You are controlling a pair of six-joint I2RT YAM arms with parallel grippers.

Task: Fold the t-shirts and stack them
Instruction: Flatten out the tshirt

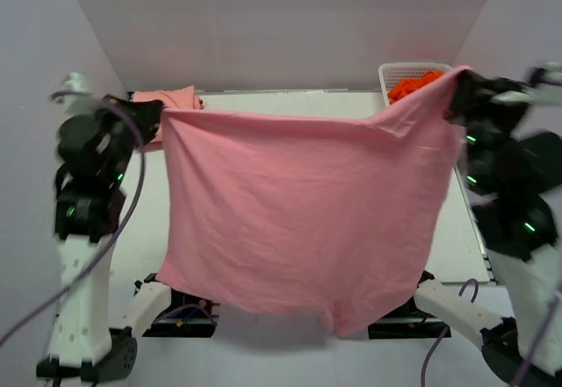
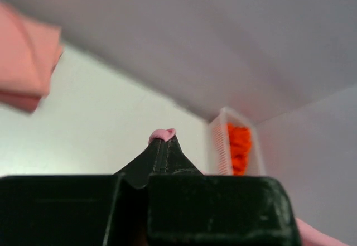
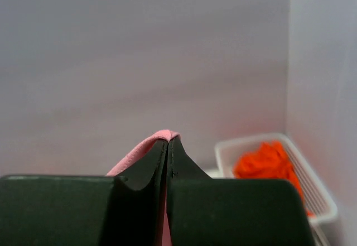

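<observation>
Left pincer (image 1: 156,113) and right pincer (image 1: 457,84) are both clamped tight on the top corners of the rose shirt (image 1: 299,211). It hangs spread in the air between them, over the surface (image 1: 145,203). Salmon shirt (image 1: 171,97) lies folded at 11 o'clock, basket (image 1: 399,69) at 1 o'clock. Roughly halfway, I'd say: the rose one is not yet laid out, folded or stacked.

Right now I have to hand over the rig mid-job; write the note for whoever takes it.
Left hand: shut on one upper corner of the rose pink shirt.
Right hand: shut on the other corner.
Shirt hangs spread in the air between them, above the table.
Salmon shirt lies folded at the far left.
Done: one shirt folded.
Left: lay this one down, fold it, stack it on the salmon one.
</observation>
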